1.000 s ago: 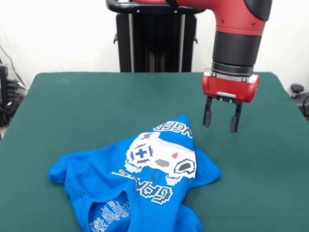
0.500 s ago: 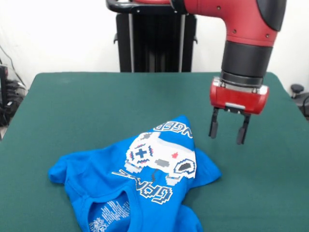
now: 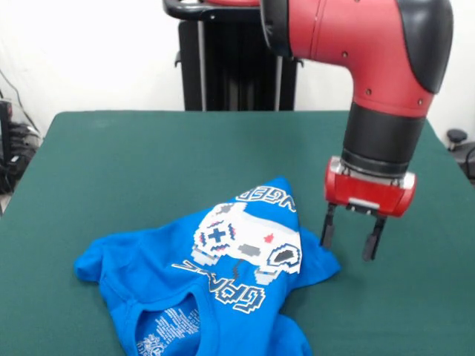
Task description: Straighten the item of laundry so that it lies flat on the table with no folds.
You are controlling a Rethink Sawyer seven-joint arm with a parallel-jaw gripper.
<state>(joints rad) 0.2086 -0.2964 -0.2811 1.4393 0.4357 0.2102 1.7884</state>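
We've got the claw [image 3: 350,240] spread wide, just right of the shirt's [image 3: 215,289] bunched right-hand corner, in the lower right of the frame.

A robot arm [image 3: 371,52] with a glossy red shell dotted with small screws, a black rounded cap at its elbow and a black cylindrical wrist section. Below sits a red block with a silver plate, carrying a gripper [image 3: 349,238] with two thin black fingers [image 3: 327,225].
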